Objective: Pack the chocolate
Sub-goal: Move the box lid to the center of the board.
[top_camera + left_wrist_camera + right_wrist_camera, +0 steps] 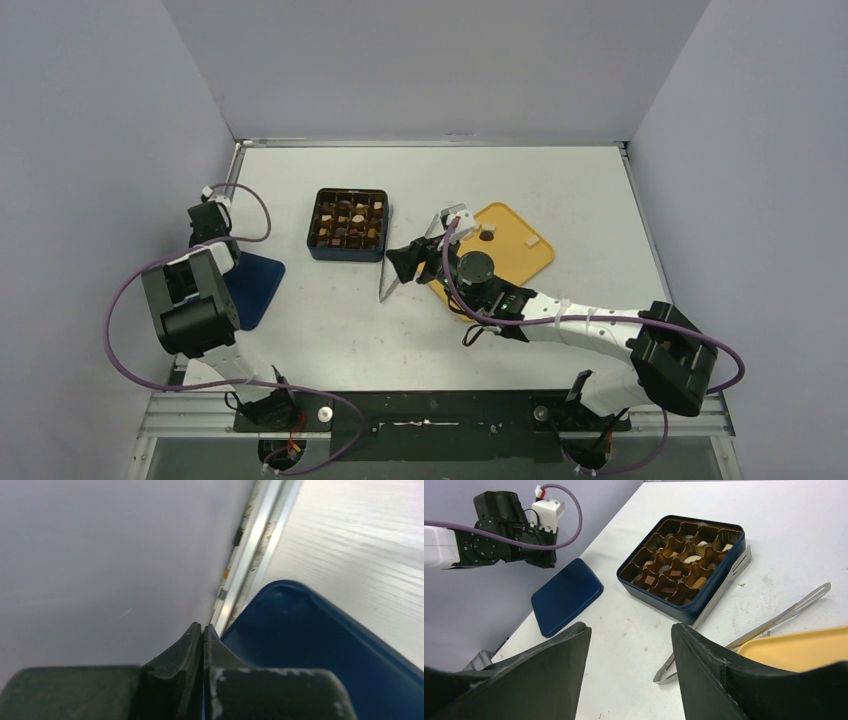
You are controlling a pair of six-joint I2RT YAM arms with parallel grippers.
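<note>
A: Right tool [630, 630]?
B: Half open, empty. Hangs high over the joined end of the tongs [784, 612]; no contact visible.

A: Lie of the tongs?
B: Flat on the desk [799, 520]. Long axis runs away from the tool, out toward the far right in the wrist view. One blade rests against the wall of the tin [659, 599]; the other splays toward the yellow tray [794, 647].

A: Chocolate [689, 560]?
B: Mostly seated in the tin's cups, ahead and left of the tool: dark, mid-brown and cream pieces. Some cups look unfilled. A few more pieces loose on the yellow tray, right of the tool; seen from the top view only.

A: Nearer arm?
B: Right, clearly. Left tool [202, 630] shut on nothing, moving over the edge of the blue lid [566, 595], hard by the side wall [100, 555], well apart from tin and tray.

A: Obstructions?
B: Probably a grasp on the tongs first, across the axis near the joined end. Tin wall touching one blade: risk of nudging the tin on lift. Tray rim close on the right.
</note>
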